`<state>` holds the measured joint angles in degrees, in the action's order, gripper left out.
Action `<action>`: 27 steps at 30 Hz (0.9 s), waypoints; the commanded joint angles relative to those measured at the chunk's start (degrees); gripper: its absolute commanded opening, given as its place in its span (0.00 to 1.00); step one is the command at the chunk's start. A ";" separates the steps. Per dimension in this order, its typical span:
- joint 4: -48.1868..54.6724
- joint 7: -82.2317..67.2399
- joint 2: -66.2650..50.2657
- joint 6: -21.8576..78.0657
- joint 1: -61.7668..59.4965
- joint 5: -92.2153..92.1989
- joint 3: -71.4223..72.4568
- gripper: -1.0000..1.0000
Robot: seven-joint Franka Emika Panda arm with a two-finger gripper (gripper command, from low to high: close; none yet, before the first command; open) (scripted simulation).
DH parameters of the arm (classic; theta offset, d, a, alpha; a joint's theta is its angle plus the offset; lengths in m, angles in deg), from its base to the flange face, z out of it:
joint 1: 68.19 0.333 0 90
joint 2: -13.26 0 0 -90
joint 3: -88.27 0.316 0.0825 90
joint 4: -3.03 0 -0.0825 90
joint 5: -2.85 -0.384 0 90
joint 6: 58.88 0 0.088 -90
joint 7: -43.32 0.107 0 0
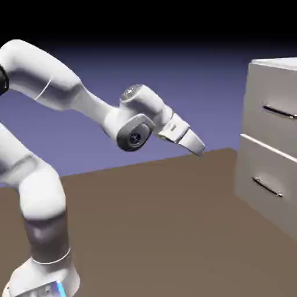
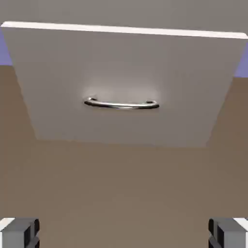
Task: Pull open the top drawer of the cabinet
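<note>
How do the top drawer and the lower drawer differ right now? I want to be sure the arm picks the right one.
The top drawer sits above the lower drawer. The gripper hangs level with the seam between them, clear of both. In the hand view the lower drawer's whole front shows, with part of the top drawer's front above it. Both are closed, light beige-grey, each with a slim metal bar handle.

Bare brown table [image 1: 151, 232], blue-violet backdrop [image 1: 191, 75]

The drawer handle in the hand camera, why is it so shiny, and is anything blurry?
Hand view: a soft bright patch glows on the drawer front just above the handle, which glints silver; edges look slightly soft. Exterior view: the backdrop fades to black at the top, and the cabinet is evenly lit.
</note>
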<state>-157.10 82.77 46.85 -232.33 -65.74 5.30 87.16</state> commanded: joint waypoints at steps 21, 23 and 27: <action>15.26 -52.33 16.31 9.57 30.76 42.64 -19.41 0.50; 16.72 -57.31 17.87 10.48 33.69 46.70 -21.26 0.50; 19.62 -67.28 20.98 12.30 39.55 54.83 -24.96 0.50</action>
<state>-137.47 15.49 67.83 -220.03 -26.19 60.13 62.20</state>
